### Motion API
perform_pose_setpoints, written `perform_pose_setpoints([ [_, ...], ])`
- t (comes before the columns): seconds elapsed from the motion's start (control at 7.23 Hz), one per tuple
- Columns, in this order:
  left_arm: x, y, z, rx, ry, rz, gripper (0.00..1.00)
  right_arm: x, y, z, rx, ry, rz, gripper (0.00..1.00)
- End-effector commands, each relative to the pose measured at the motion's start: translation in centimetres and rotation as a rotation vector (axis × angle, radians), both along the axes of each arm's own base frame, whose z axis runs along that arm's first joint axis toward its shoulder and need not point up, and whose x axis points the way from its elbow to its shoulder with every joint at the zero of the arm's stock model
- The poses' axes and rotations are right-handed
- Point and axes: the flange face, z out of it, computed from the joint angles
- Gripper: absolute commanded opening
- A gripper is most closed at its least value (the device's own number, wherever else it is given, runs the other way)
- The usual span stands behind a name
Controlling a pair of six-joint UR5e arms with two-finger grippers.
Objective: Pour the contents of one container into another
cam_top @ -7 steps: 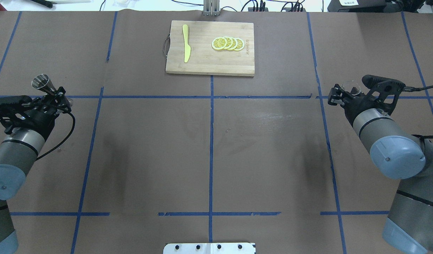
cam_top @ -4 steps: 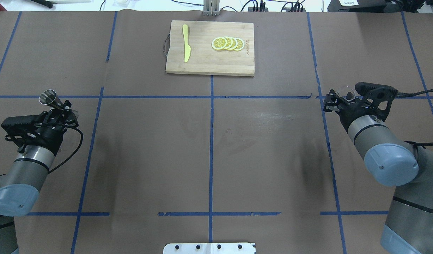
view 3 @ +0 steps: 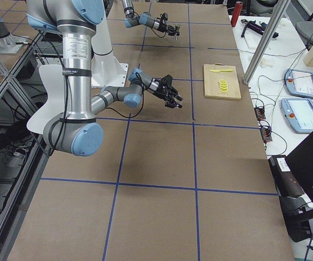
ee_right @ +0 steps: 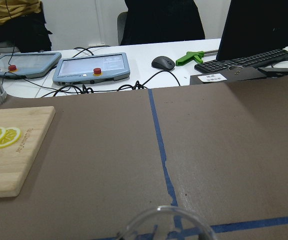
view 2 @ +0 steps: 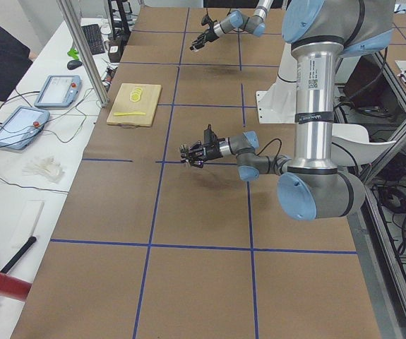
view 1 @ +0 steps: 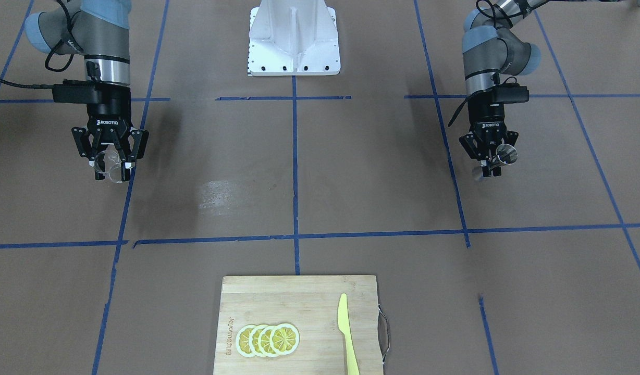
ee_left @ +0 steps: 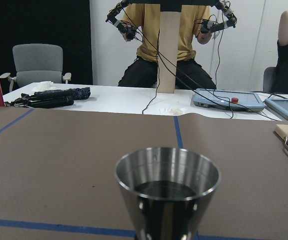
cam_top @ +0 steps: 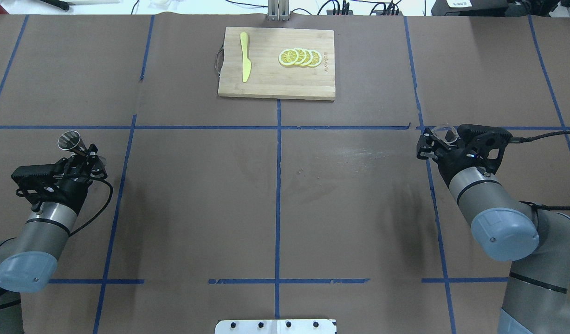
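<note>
Left jaws clench a small conical steel cup (cam_top: 68, 140), rim up, and right jaws grasp a clear round glass (cam_top: 445, 134), both held off the brown bench (cam_top: 197, 195) at opposite ends, well apart, glass lying straight rightward of cup.

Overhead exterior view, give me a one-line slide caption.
Left tool holds a steel jigger, right tool a clear glass, far apart; cutting board with lemon slices sits beyond.

Lemon slices (cam_top: 300, 57) and yellow knife (cam_top: 244, 62) lie on cutting board (cam_top: 275, 86).
</note>
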Motion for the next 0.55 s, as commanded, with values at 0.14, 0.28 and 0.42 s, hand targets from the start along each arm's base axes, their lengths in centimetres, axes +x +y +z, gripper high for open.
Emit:
perform_pose_setpoints([
  [0.14,1.0,0.8,1.0,-0.006,-0.019,0.022,0.00,0.9,1.3,2.5,0.023,-0.005,-0.003,0.00],
  [0.28,1.0,0.9,0.9,-0.006,-0.018,0.024,0.00,1.1,1.4,2.7,0.033,0.020,-0.016,0.00],
  [0.42,1.4,0.8,0.5,-0.003,-0.010,0.024,0.00,1.3,1.5,3.0,0.031,0.027,-0.017,0.00],
])
